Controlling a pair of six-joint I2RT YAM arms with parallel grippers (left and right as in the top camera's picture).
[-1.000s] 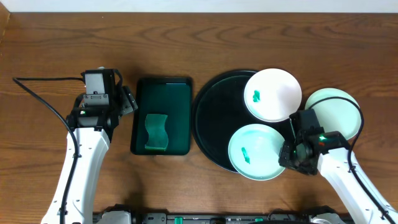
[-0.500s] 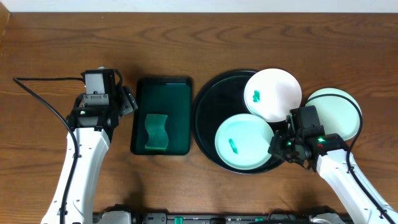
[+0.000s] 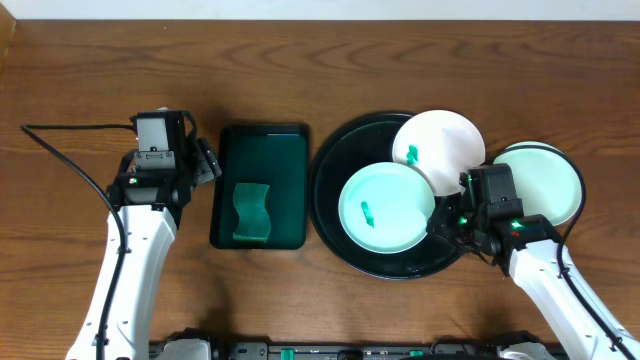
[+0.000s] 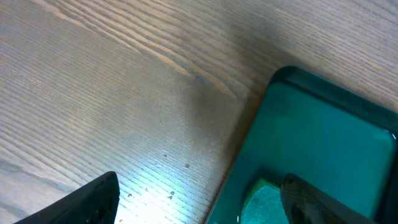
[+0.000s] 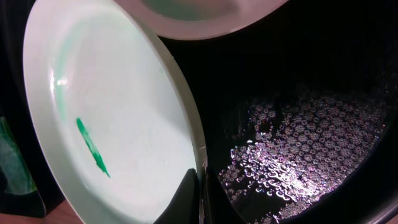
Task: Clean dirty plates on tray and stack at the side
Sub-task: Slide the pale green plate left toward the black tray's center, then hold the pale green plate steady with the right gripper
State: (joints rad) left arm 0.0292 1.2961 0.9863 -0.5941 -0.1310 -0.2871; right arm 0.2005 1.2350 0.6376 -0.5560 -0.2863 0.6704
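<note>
The round black tray [image 3: 335, 170] sits right of centre. A pale mint plate with a green smear [image 3: 386, 208] is over its middle, and my right gripper [image 3: 437, 222] is shut on its right rim; the right wrist view shows this plate [image 5: 112, 124] tilted, pinched between the fingers [image 5: 200, 193] above the wet tray [image 5: 298, 137]. A white plate with a green smear [image 3: 440, 150] rests on the tray's upper right rim. A third mint plate [image 3: 545, 185] lies on the table to the right. My left gripper [image 4: 199, 199] is open above the table beside the green tray.
A rectangular dark green tray [image 3: 260, 185] holding a green sponge [image 3: 252, 212] lies left of the black tray; its corner [image 4: 323, 137] and the sponge [image 4: 264, 202] show in the left wrist view. A black cable [image 3: 70, 150] runs along the left of the wooden table.
My right gripper has carried the smeared mint plate leftward and up, from the tray's lower right edge to over the tray's middle. The left arm has not moved.
</note>
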